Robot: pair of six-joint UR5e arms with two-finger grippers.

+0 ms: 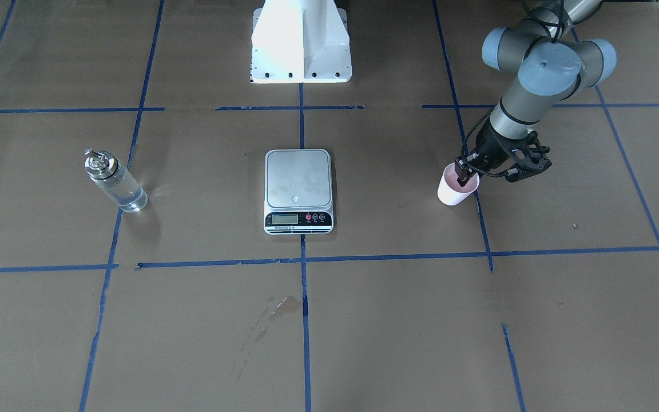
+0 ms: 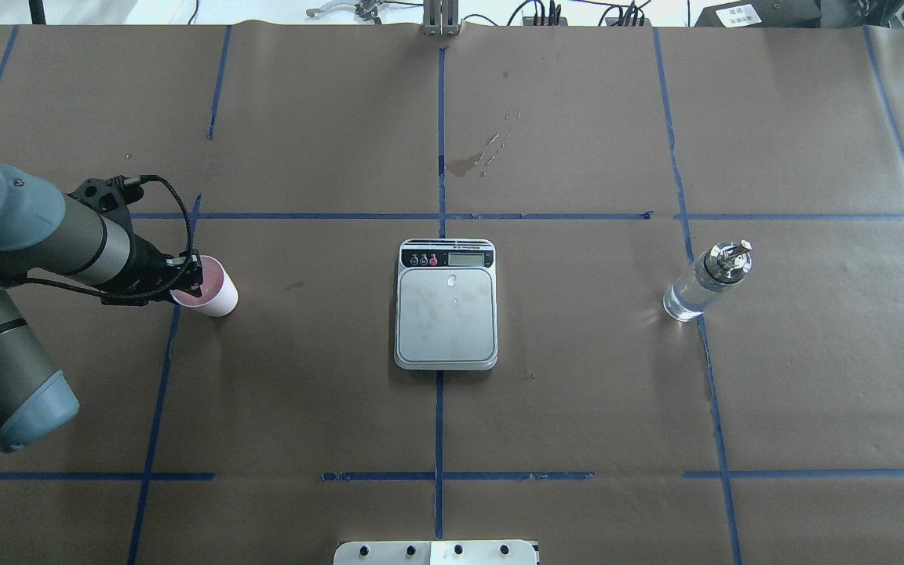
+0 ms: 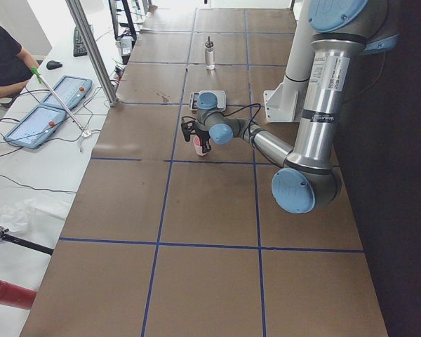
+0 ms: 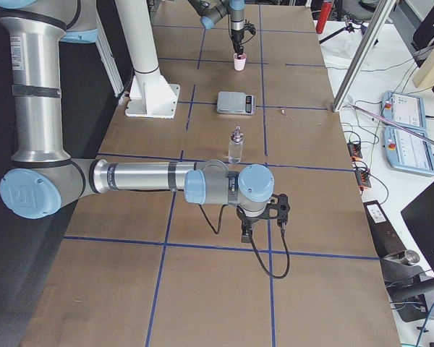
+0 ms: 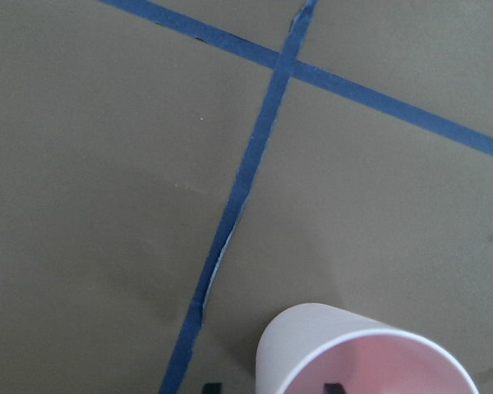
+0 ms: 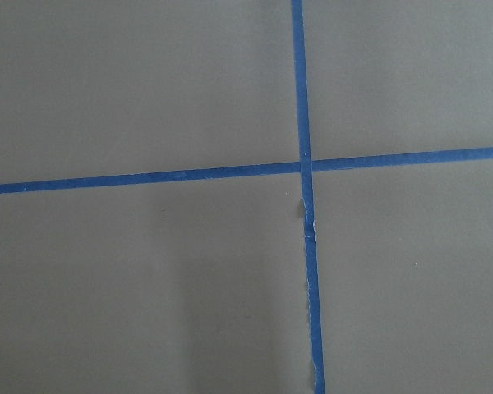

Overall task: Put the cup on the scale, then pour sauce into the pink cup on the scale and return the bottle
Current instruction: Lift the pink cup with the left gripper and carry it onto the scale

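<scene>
Overhead exterior view: the cup (image 2: pixel 216 297) stands at the middle left, well apart from the scale (image 2: pixel 446 318) in the middle and the bottle (image 2: pixel 705 281) at the right. The left gripper (image 2: pixel 191 276) has one finger inside the cup and one outside, apart. I cannot tell if the right gripper (image 4: pixel 247 233) has its fingers apart or together.
</scene>
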